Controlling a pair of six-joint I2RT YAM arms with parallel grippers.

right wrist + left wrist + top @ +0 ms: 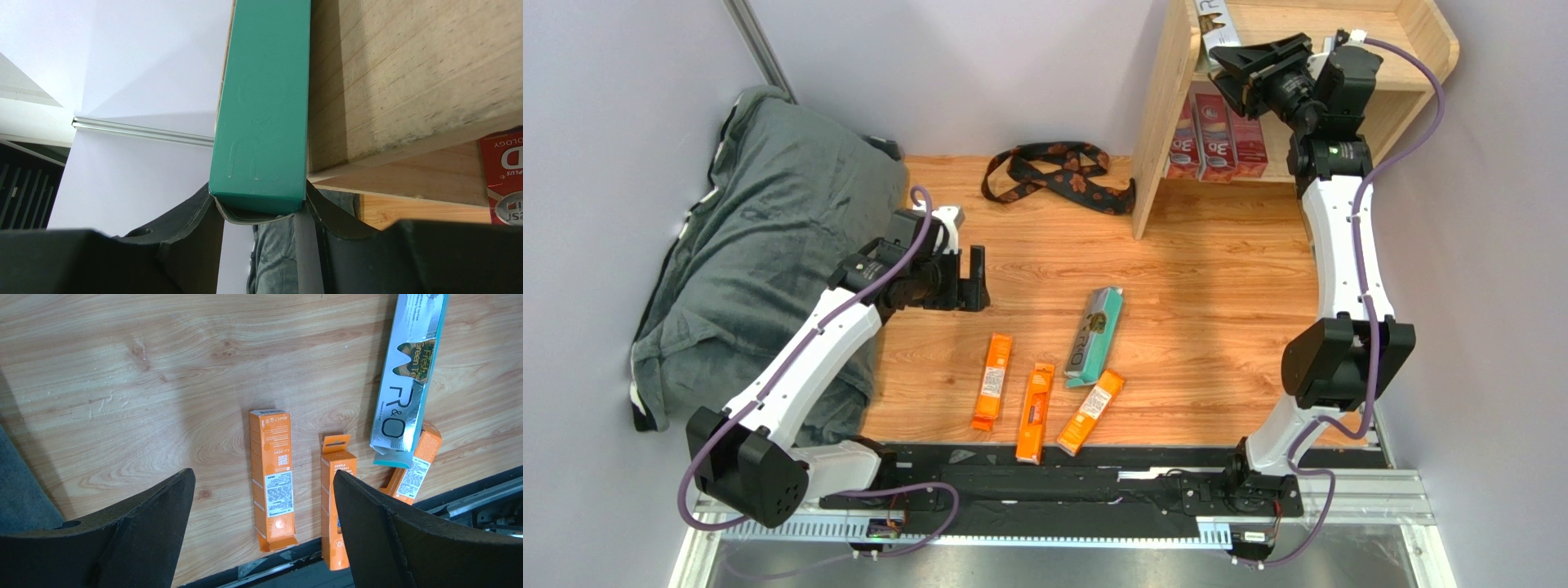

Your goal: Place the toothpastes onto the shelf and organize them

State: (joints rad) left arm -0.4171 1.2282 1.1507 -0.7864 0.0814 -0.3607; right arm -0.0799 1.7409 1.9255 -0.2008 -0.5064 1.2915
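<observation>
My right gripper is shut on the end of a long toothpaste box, held at the left end of the shelf's top tier. The box shows a teal face in the right wrist view and a silvery printed face from above. Three dark red boxes stand on the lower tier. A teal-and-silver box and three orange boxes lie on the table. My left gripper is open and empty above the table, the orange boxes below it.
A black-and-brown strap lies at the back by the shelf's left side panel. A dark grey cloth heap fills the left side. The black base rail runs along the near edge just in front of the orange boxes.
</observation>
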